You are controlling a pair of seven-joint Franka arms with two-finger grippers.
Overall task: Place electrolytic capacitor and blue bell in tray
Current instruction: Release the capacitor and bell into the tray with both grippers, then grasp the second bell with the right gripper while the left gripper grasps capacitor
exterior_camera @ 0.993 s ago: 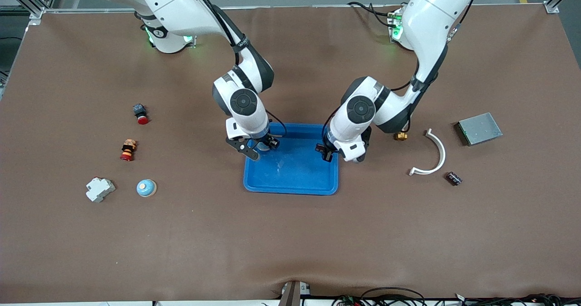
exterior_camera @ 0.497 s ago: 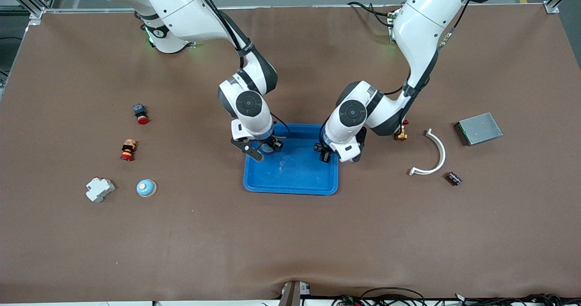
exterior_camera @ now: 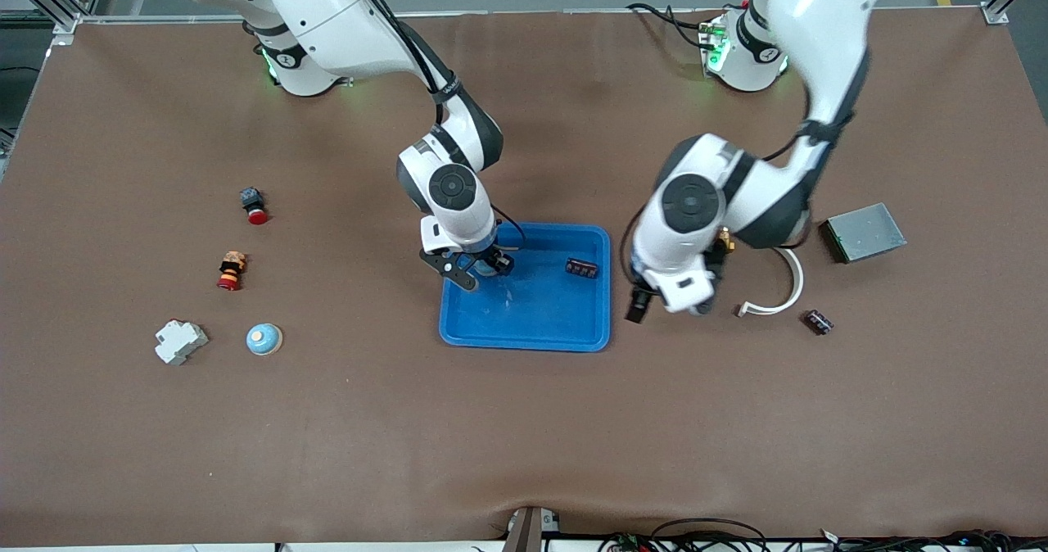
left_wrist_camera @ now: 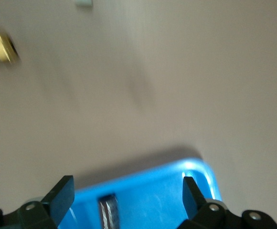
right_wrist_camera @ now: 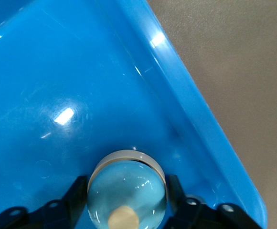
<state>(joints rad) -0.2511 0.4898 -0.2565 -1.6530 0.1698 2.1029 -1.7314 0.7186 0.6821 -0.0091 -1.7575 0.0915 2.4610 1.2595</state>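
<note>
Pulled away from the tray (exterior_camera: 524, 335) with left gripper (left_wrist_camera: 127, 200) wide open and empty, capacitor (exterior_camera: 582, 268) now lying inside, while right gripper (right_wrist_camera: 127, 196) holds the blue bell (right_wrist_camera: 127, 193) low over the tray floor, only letting go left.

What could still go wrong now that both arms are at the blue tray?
The right gripper holds the blue bell close to the tray's rim; released there, it might roll against the wall or tip out. The left gripper, open over the table beside the tray, has the electrolytic capacitor lying near that edge, so a careless swing could nudge the tray.
</note>
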